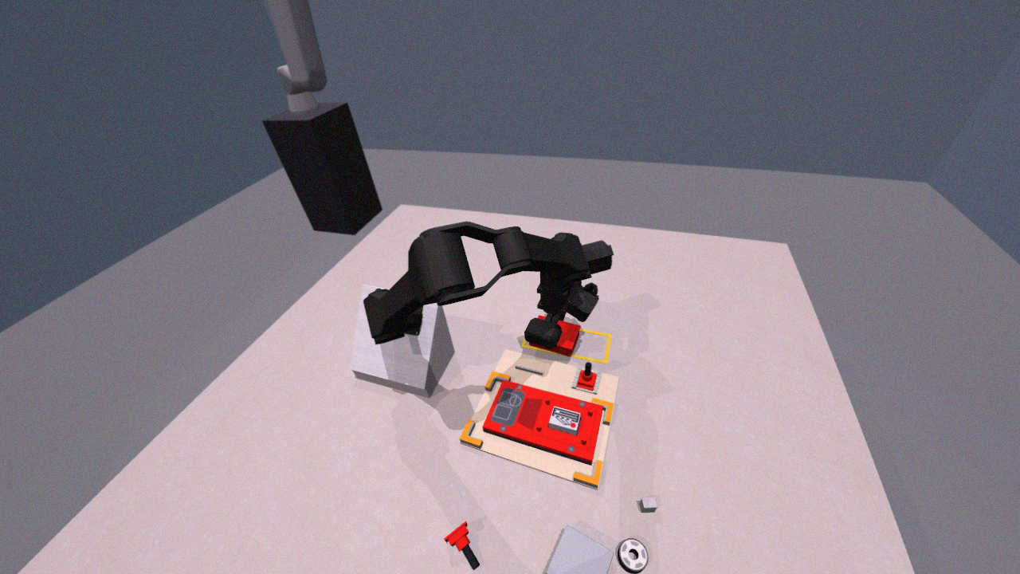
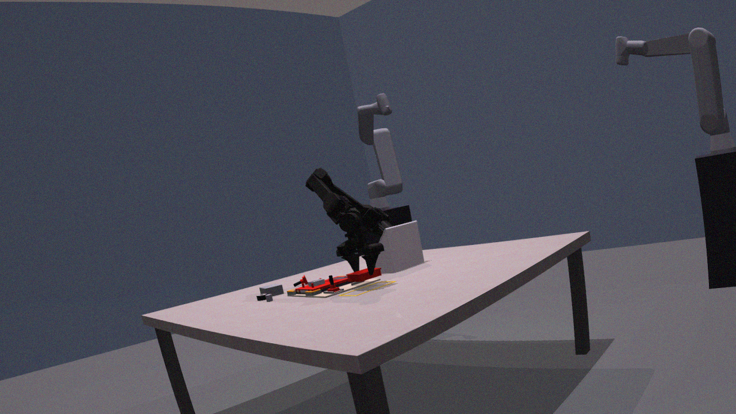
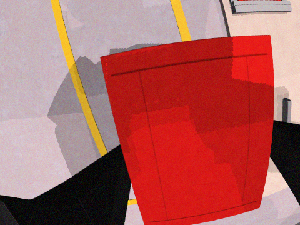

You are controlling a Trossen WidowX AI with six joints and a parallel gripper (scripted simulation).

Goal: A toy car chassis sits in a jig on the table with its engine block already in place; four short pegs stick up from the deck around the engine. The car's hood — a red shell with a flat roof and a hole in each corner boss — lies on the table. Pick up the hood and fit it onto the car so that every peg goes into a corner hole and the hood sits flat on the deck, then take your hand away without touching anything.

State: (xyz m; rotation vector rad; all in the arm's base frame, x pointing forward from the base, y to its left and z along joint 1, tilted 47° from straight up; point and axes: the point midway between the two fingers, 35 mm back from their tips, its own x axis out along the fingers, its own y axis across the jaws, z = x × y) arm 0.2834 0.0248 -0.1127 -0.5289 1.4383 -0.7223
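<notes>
- Grey block [image 1: 399, 349], left of centre in the top view: my arm's base sits on it, at the near-left part of the table [image 1: 213, 457].
- Arm [image 1: 456, 264], centre of the top view: black, bent over and reaching down toward the yellow outline.
- Claw [image 1: 552, 329], just right of the arm's elbow: I have it closed partway, fingers clamped on the two long sides of the hood; in the wrist view a black finger [image 3: 84, 196] presses the hood's left edge.
- Hood [image 3: 189, 129], centre of the wrist view: red shell, flat roof up, gripped in the claw, overlapping the right side of the yellow outline [image 3: 75, 75]. I cannot tell whether it touches the table.
- Car chassis [image 1: 542, 421], below the hood in the top view: red, in its jig with orange corner brackets, engine block [image 1: 563, 418] seated on the deck.
- Small red stand with black knob [image 1: 586, 378], right of the hood, on the jig board.
- Loose parts, lower edge of the top view: red clamp [image 1: 462, 542], grey plate [image 1: 578, 553], white wheel [image 1: 632, 553], small grey cube [image 1: 648, 503].
</notes>
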